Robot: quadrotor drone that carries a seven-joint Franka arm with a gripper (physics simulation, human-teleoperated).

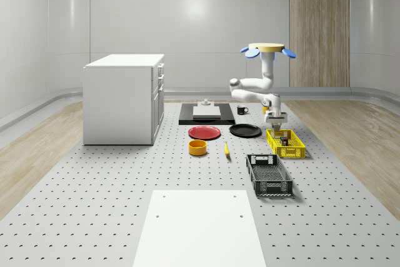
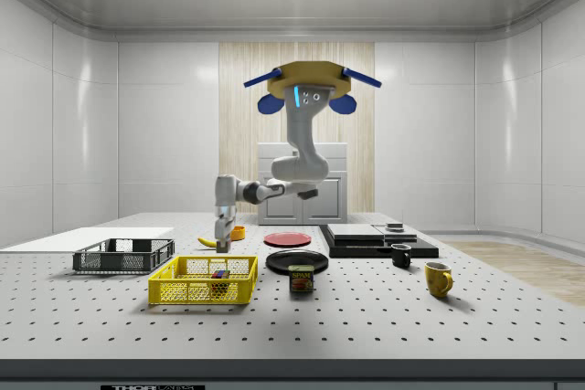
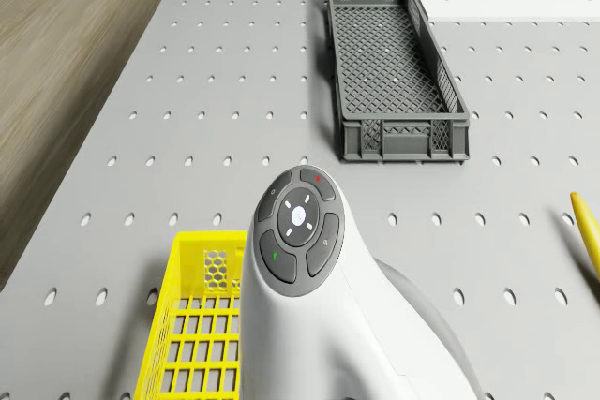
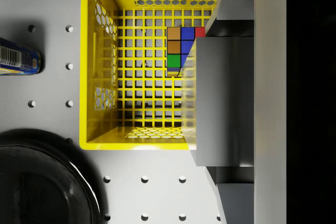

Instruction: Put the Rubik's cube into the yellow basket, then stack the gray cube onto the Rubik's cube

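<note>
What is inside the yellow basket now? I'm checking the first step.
The multicoloured Rubik's cube sits on the yellow plastic mesh basket floor. The gray cube held in the pincer covers part of it.

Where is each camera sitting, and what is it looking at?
Whole-scene view: high off the robot, looking down the table; hovering drone, gripper over yellow basket.
Side view: level at the table's side; whole robot.
Drone view: on the drone's body, looking down; arm.
Wrist view: looking along the gripper; holds gray cube, Rubik's cube.
Shared: the basket.
</note>
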